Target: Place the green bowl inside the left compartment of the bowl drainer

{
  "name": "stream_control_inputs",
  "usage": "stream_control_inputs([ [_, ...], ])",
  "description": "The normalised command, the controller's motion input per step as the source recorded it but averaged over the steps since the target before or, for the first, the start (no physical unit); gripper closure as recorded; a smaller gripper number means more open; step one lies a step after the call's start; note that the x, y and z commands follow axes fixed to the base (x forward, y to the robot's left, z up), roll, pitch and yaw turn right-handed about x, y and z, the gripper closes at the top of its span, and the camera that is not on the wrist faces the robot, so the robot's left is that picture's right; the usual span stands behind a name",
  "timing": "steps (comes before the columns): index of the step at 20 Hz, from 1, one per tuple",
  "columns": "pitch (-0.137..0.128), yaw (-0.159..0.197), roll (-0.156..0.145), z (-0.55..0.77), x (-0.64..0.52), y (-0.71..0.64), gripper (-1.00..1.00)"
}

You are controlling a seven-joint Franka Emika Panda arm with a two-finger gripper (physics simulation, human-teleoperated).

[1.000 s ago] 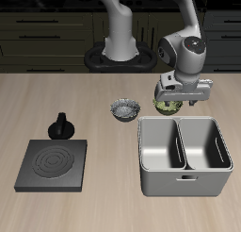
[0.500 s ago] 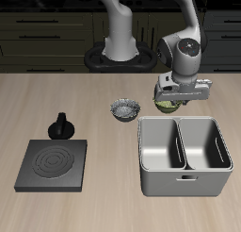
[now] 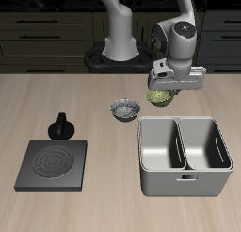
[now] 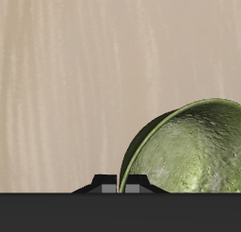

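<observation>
Jaws closed on the rim of the green bowl (image 3: 161, 96); wrist view shows two finger pads (image 4: 111, 184) pinching the thin edge, bowl (image 4: 193, 151) tilted so its mottled olive inside faces the camera. Gripper (image 3: 166, 88) up off the table (image 3: 113, 203), bowl hanging beneath it, clear of the tabletop in the exterior view. Held just behind the back rim of the bowl drainer (image 3: 184, 185), above bare table, not yet over either well. Nearest to the back corner of the drainer on the speckled-bowl side.

Drainer: grey tub, two wells side by side split by a central divider, slot handle on the front wall, both wells showing only bare metal. Sits toward the table's front edge.

Grey-white speckled bowl (image 3: 123, 109) on the table beside the held bowl, near but not touching, also just behind the drainer's back corner.

Flat black square plate (image 3: 54, 166) with concentric rings, well apart from the drainer on the far side of the table. Small black knobbed object (image 3: 61, 127) upright just behind that plate, touching or nearly so, cannot tell which.

Wrist view otherwise only pale wood grain under the bowl.
</observation>
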Motion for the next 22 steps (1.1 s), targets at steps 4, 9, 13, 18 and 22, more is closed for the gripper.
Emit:
stream_control_inputs([
  [4,-0.069,0.045,0.001,0.35,0.01,-0.15,1.0],
  [9,-0.025,0.027,0.017,0.28,0.08,-0.16,1.0],
  [13,-0.081,0.028,0.013,0.5,-0.06,-0.14,1.0],
  [18,-0.058,0.007,0.001,0.52,-0.01,-0.19,1.0],
  [22,-0.049,-0.001,0.007,0.4,-0.1,-0.09,1.0],
])
